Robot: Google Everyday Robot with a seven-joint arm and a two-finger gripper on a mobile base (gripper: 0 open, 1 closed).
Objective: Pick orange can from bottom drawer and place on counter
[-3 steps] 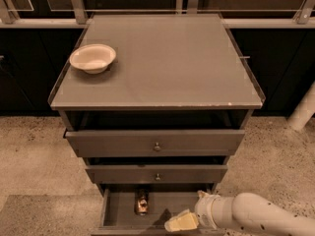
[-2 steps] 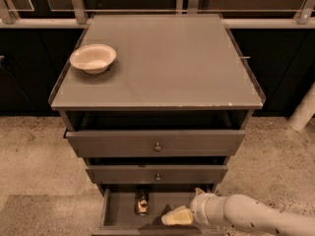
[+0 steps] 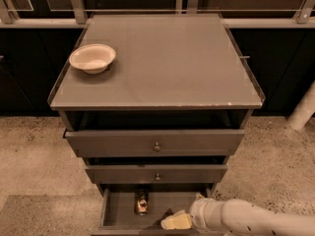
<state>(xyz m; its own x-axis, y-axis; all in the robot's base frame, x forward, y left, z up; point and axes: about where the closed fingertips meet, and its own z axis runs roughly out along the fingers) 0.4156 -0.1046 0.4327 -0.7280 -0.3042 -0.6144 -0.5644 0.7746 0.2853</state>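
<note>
Down in the shallow grey bottom drawer (image 3: 118,211), which is pulled open, sits the small shiny orange can (image 3: 141,202). It is near the middle of the drawer, a little to the left, on the drawer floor. The can looks dark and gold with spots of print. Its long side seems to run from far to near, but I cannot tell if it is standing up or lying down.

Just to the right of the can, and a bit nearer, is the cream-coloured gripper (image 3: 176,221). It is low, at the near edge of the drawer. It is close to the can but not touching it. I cannot tell if the gripper is open or closed. It holds nothing that I can see. So the can lies to the left and a little farther away, and the gripper would need to go that way.

A thick white arm (image 3: 246,219) reaches in from the right behind the gripper.

Above are two wider grey drawers with knobs (image 3: 156,142), both partly open. On top is the big flat grey counter (image 3: 167,58), with a round cream bowl (image 3: 92,58) at its far left.
</note>
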